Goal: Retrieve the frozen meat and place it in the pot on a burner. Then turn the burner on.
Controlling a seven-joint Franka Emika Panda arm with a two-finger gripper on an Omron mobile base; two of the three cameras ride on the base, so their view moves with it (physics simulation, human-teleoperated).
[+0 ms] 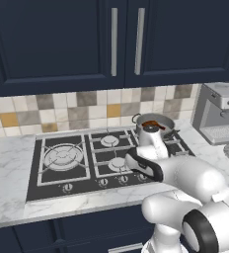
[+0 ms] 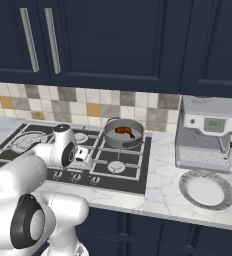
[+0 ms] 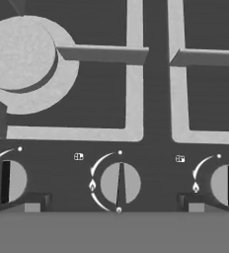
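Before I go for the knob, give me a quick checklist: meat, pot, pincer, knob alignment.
1. Meat inside the pot: ok, reddish lump lies in it.
2. Pot on a burner grate of the cooktop: ok, back right corner.
3. Pincer empty: ok, nothing between the tips.
4. Pincer open around the knob: ok, the tips stand either side of the middle knob.
5. Knob state: pointer upright, like its neighbours; on or off, cannot tell.
6. Middle knob drives the pot's burner: cannot tell, the small icon is too small to read.

A coffee machine (image 2: 206, 134) stands behind a white plate (image 2: 206, 190), seemingly apart.
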